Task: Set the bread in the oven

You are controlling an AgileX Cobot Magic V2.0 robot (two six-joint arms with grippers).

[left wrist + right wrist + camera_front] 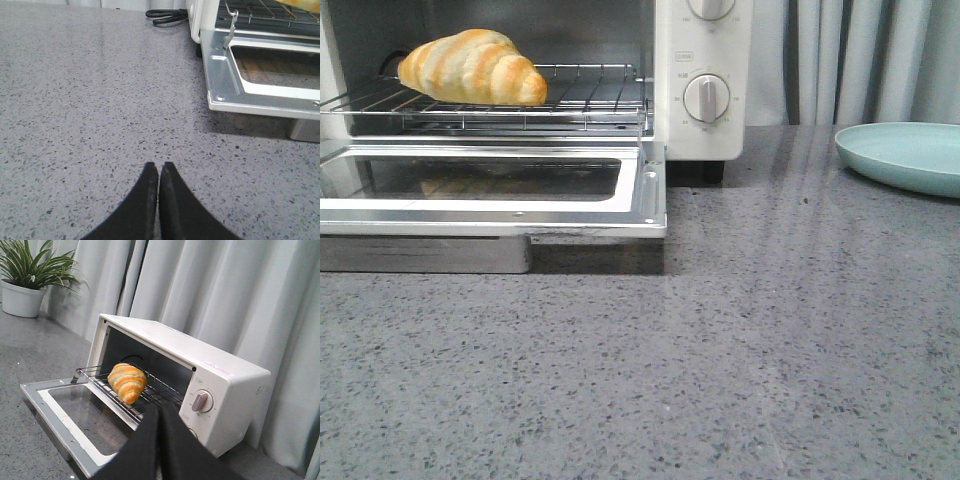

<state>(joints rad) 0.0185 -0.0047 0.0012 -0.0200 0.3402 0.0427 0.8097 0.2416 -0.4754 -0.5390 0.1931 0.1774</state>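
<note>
The bread (473, 67), a golden-orange striped croissant roll, lies on the wire rack (588, 95) inside the cream-white oven (703, 130). The oven's glass door (480, 185) is folded down flat and open. In the right wrist view the bread (128, 381) sits on the rack, with my right gripper (159, 409) shut and empty, up off the counter in front of the oven's dial panel. My left gripper (158, 167) is shut and empty, low over the bare counter, away from the door's corner (220, 97). Neither gripper shows in the front view.
A pale teal plate (905, 155) sits on the counter at the right. A black power cord (167, 16) lies behind the oven. A potted plant (25, 282) stands at the back by grey curtains. The speckled grey counter (720, 360) spreads in front.
</note>
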